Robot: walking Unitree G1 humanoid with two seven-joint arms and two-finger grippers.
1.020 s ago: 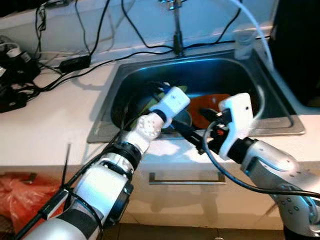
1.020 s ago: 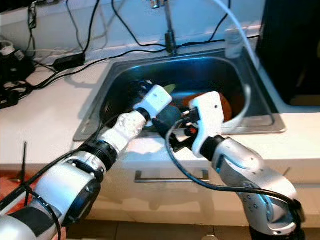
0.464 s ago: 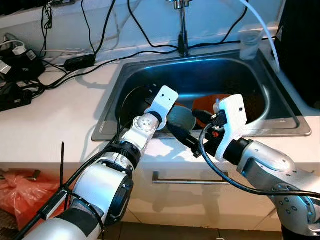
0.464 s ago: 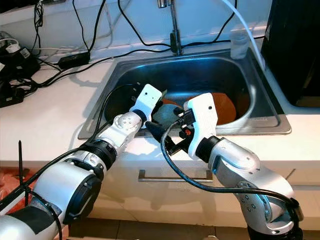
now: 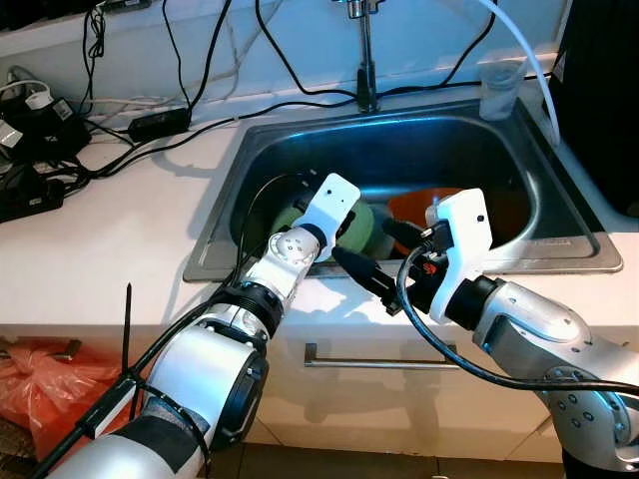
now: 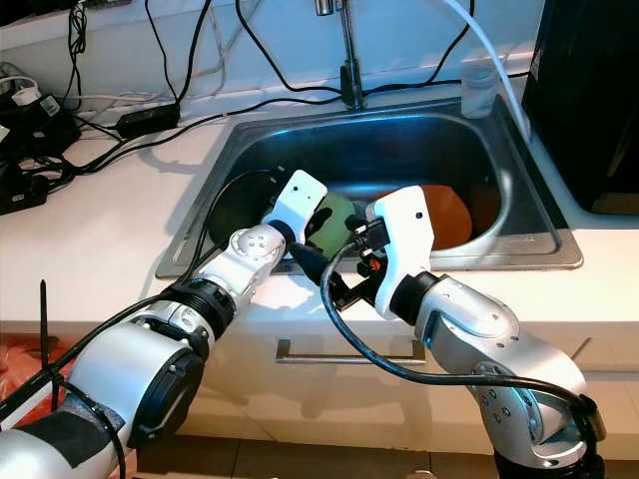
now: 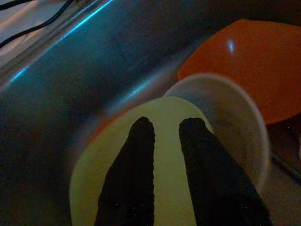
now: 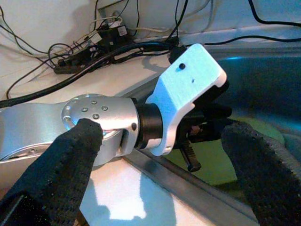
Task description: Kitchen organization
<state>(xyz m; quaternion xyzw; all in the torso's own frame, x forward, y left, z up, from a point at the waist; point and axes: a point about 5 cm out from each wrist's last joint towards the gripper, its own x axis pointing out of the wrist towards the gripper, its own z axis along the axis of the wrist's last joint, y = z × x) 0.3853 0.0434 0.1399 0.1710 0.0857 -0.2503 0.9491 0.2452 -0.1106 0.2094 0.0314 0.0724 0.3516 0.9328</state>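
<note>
My left gripper (image 7: 165, 123) reaches into the steel sink (image 5: 399, 140), its fingers close together over a pale green plate (image 7: 89, 179), which stands tilted (image 5: 357, 228). Behind the plate lie a whitish bowl (image 7: 235, 127) and an orange plate (image 5: 419, 205). My right gripper (image 5: 361, 238) hovers at the sink's front rim, right beside the left wrist. It is wide open, with its fingers (image 8: 70, 155) on either side of the left gripper's white housing (image 8: 188, 80) and holding nothing.
A faucet (image 5: 364, 60) rises behind the sink, with a clear cup (image 5: 496, 85) and a white hose (image 5: 524, 50) at the back right. Cables and power adapters (image 5: 150, 125) cover the counter's back left. A black appliance (image 5: 599, 90) stands right. A drawer handle (image 5: 369, 359) sits below.
The green plate has come into view at my left gripper and now covers the grey bowl seen half a second ago. The right gripper has barely moved.
</note>
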